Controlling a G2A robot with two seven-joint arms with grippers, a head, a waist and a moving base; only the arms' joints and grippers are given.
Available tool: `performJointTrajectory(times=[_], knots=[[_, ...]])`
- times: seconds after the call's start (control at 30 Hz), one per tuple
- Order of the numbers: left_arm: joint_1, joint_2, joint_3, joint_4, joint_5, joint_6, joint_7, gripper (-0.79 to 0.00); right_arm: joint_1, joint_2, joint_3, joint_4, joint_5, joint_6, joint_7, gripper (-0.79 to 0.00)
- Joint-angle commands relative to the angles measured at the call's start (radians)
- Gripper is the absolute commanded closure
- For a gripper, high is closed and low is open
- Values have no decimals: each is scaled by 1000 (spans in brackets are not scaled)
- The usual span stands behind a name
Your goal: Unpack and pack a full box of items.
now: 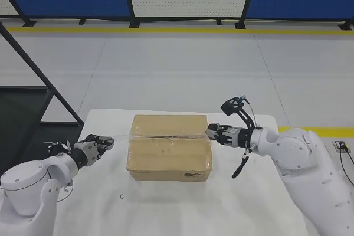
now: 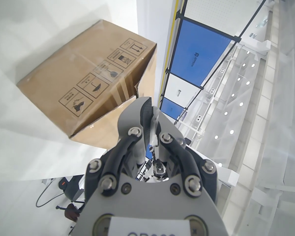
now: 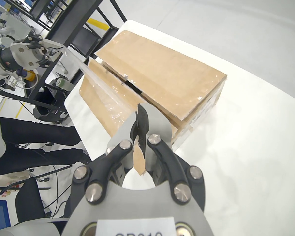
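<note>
Cardboard box [image 1: 170, 156] [image 2: 83, 74] [image 3: 162, 74]: sits in the middle of the white table [image 1: 253, 200] [image 3: 248, 124], between the two arms. Its top flaps are down, but the middle seam has parted a little and shows a dark slit. A row of handling symbols is printed on the end that faces the left arm.

Clear tape strip [image 1: 153, 137] [image 3: 98, 79]: stretched in a taut line just above the box top, running lengthwise over the seam from one gripper to the other. Shiny tape film clings to the flaps beside it.

Left gripper [image 1: 108, 141] [image 2: 151, 114] [image 3: 55, 50]: off the left end of the box, a little apart from it and above the table edge. Its fingers are pinched tight on the tape's end, and a sliver of clear film shows between the pads.

Right gripper [image 1: 211, 132] [image 3: 140, 121]: at the right end of the box, right up against its top edge. Its fingers are closed narrowly on the other end of the tape, and the brown box shows through the gap below the pads.

Small dark curl [image 1: 123, 196]: lies on the table in front of the box, toward the left arm, and is too small to make out.

Black metal rack [image 1: 23, 59] [image 3: 76, 13]: stands off the table's left side.
</note>
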Motion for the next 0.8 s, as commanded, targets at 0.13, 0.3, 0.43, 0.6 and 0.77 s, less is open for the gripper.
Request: performJointTrajectory(times=[0.13,0.3,0.43,0.6,0.77], knots=[[-21,7,-4,29,-18,21,-22,0,50,-7,-37,76,-3,25,21,0],[-45,10,7,53,-34,28,-19,0,79,-10,-58,119,-5,33,46,0],[-67,12,18,65,-48,36,-5,0,93,-11,-69,142,-16,34,49,0],[-94,15,41,77,-50,59,5,0,99,-11,-81,163,-38,33,53,0],[-112,24,74,92,-29,59,2,0,108,-11,-90,182,-46,33,55,0]])
